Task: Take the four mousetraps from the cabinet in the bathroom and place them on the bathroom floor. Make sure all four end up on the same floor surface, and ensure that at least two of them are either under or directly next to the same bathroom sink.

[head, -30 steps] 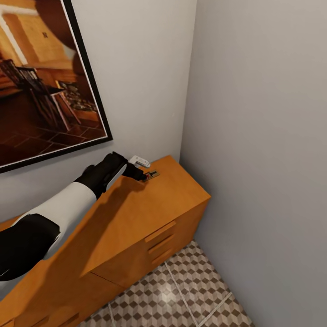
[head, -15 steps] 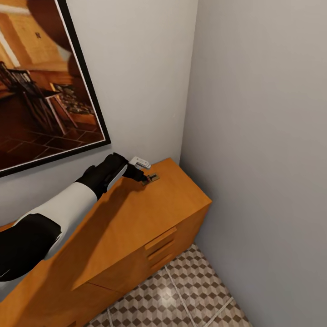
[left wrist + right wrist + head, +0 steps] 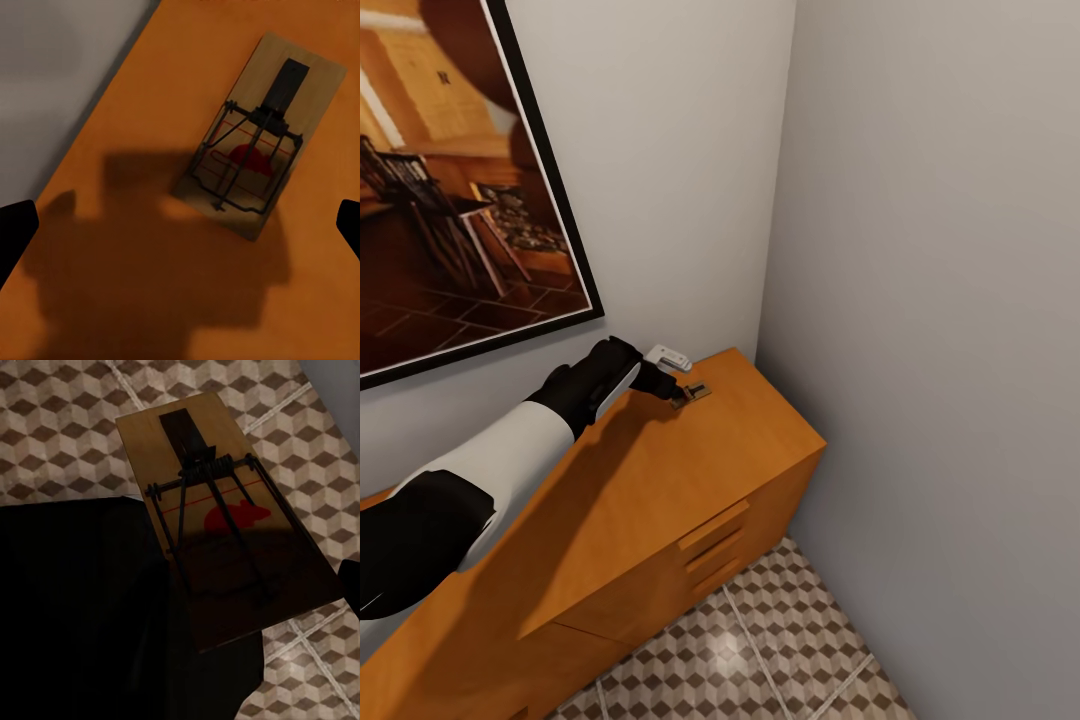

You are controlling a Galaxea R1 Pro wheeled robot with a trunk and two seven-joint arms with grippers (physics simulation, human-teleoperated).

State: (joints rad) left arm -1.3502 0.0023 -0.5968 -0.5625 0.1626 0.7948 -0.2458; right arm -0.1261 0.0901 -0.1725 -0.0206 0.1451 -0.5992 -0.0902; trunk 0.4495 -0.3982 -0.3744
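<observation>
A mousetrap (image 3: 697, 390) lies flat on the top of the orange-brown cabinet (image 3: 660, 480), near the back corner by the wall. My left gripper (image 3: 678, 394) hovers just above and beside it. In the left wrist view the same mousetrap (image 3: 259, 135) sits ahead of the open left gripper (image 3: 180, 232), whose fingertips (image 3: 15, 232) stand wide apart and touch nothing. In the right wrist view my right gripper (image 3: 217, 607) holds another mousetrap (image 3: 217, 517) above the bathroom floor (image 3: 60, 435). The sink is out of view.
The cabinet stands in a corner between two grey walls (image 3: 920, 300). A large framed picture (image 3: 460, 200) hangs on the wall above it. Drawer handles (image 3: 712, 510) face the patterned floor tiles (image 3: 760, 650) in front of the cabinet.
The head view shifted slightly a second ago. The left gripper has stayed open over the mousetrap on the cabinet since then.
</observation>
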